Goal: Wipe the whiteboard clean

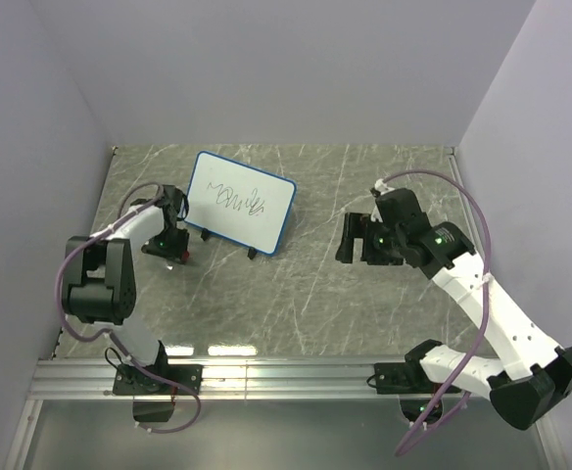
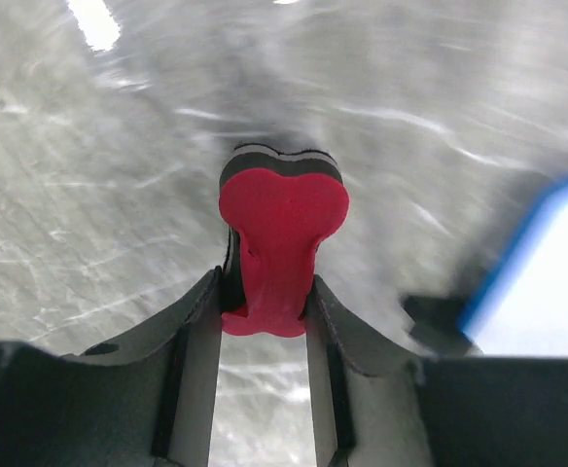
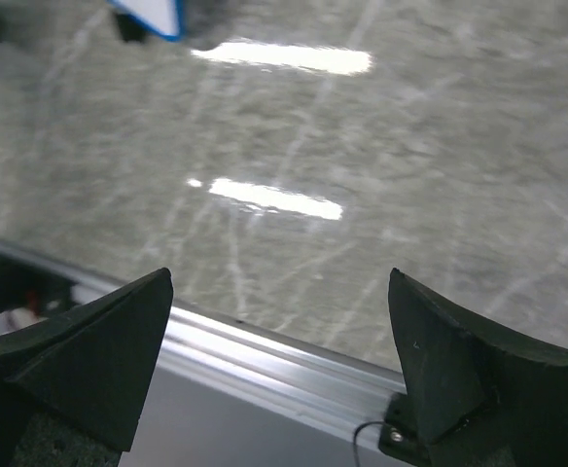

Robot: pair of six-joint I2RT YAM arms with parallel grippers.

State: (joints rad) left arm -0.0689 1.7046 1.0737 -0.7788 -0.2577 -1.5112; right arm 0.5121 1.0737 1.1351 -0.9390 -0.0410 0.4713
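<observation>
Table [image 1: 364, 304], grey marbled stone, carries everything; a metal rail [image 1: 286, 374] runs along its near edge, below and behind both grippers.

Whiteboard [image 1: 241, 201], blue-rimmed, rests on small black feet. It sits just beside the left gripper [image 2: 266, 282], on that gripper's right and a little beyond it. From the right gripper [image 3: 279, 282] it is well apart: only a blue corner shows at the far upper left of that wrist view.

Right gripper: fingers spread wide, nothing between them, bare tabletop and the rail seen through the gap. It points toward the board's side of the table.

Left gripper: fingers clamped on the eraser [image 2: 284, 209], a red block with a black-and-grey layer on the far face. The block is pinched narrow between the pads and bulges out ahead of the fingertips. Whether it touches the tabletop, I cannot tell.

Scribble [image 1: 239, 199], black, loops across the middle of the board, beyond and to the right of the left gripper.

One board foot [image 2: 438, 319], black and blurred, lies just right of the left gripper's right finger.
</observation>
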